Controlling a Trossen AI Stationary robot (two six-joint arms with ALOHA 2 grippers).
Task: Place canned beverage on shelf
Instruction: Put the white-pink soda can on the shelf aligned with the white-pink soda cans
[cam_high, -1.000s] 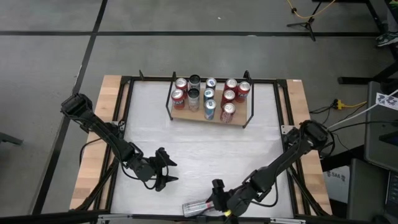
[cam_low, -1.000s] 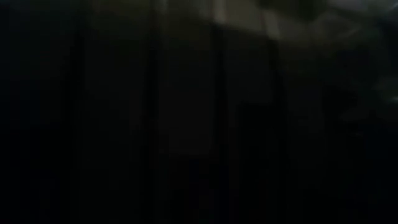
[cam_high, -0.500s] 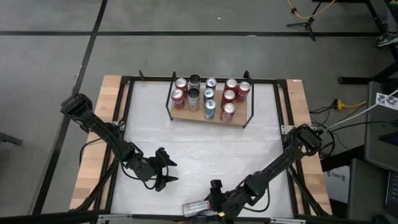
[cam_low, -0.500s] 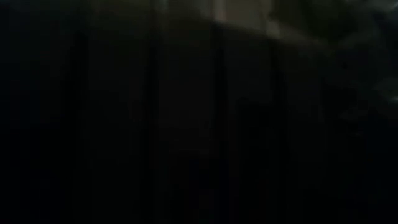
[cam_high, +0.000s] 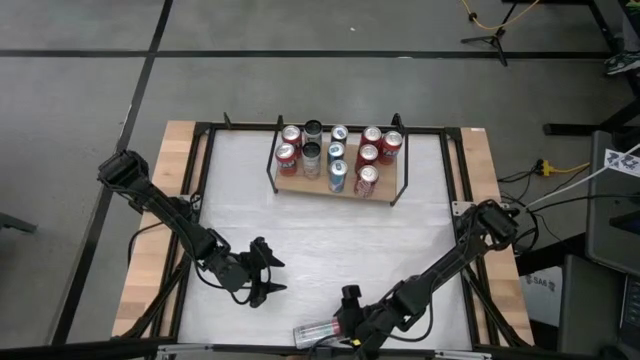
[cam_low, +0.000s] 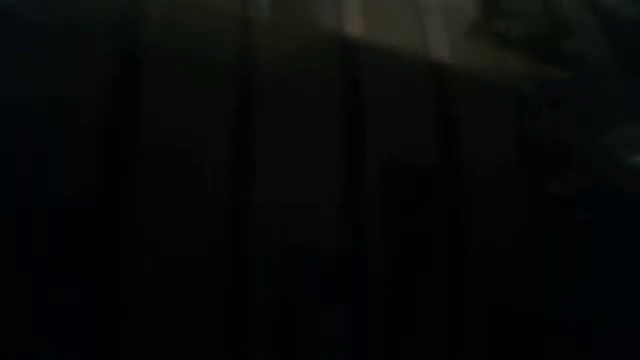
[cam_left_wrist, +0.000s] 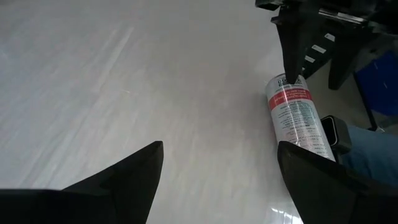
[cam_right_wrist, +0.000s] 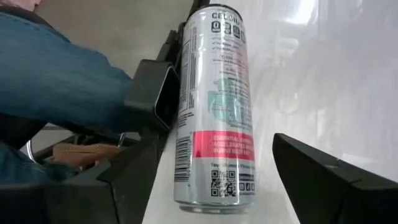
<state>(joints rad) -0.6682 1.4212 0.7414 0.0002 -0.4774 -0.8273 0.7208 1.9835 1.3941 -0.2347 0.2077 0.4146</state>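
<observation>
A slim silver can (cam_right_wrist: 214, 106) with a red band lies on its side at the table's near edge (cam_high: 315, 331); the left wrist view shows it too (cam_left_wrist: 298, 121). My right gripper (cam_right_wrist: 217, 186) is open over the can's near end, one finger on each side, and I see no touch. My left gripper (cam_high: 272, 268) stands open above the bare tabletop at the near left, with nothing between its fingers. The shelf (cam_high: 300, 186), a small wooden board with black rod brackets, sits at the far middle and holds several upright cans. The low view is dark.
A black block (cam_right_wrist: 152, 93) sits at the table's near edge right beside the can. A person's blue-clad limb (cam_right_wrist: 56, 74) shows just beyond that edge. Black frame rails (cam_high: 200, 190) run along the table's sides. White tabletop (cam_high: 330, 240) lies between the shelf and the grippers.
My right gripper has sunk toward the lying can and tipped a little further downward, its fingers still apart. The can has stayed where it was.
</observation>
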